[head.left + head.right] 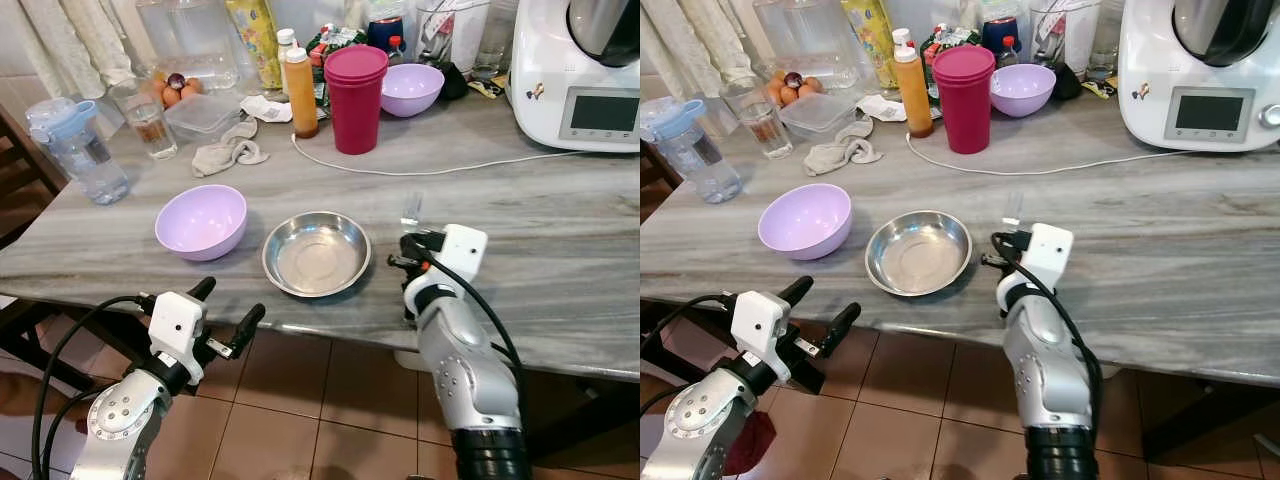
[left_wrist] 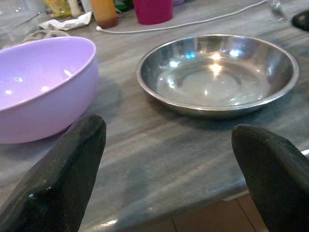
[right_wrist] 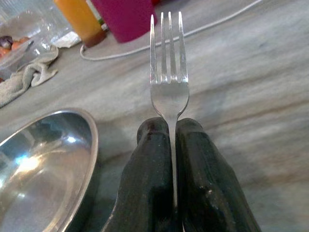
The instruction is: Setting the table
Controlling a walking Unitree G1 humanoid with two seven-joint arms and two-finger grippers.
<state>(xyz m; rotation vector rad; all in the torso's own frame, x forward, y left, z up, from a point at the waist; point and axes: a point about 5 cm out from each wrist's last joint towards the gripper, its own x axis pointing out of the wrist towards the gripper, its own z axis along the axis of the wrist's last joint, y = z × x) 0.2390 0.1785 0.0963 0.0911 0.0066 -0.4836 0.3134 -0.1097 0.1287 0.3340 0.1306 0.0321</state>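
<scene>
Right hand (image 3: 171, 145) pinches one four-tined steel fork (image 3: 169, 72) between closed fingers, tines over the grey-veined counter (image 1: 560, 230), beside one round steel dish (image 1: 316, 253). I see my left hand (image 1: 228, 315) spread wide, empty, by the edge. Two lilac bowls (image 1: 201, 221).

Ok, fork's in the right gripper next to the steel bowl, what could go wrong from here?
The right gripper pinches the fork low on its thin neck, so it could twist or slip as it is set down. The steel bowl sits just to the gripper's left near the table edge; a sideways drift might knock it. The open left gripper hangs by that edge and could catch it if lowered.
</scene>
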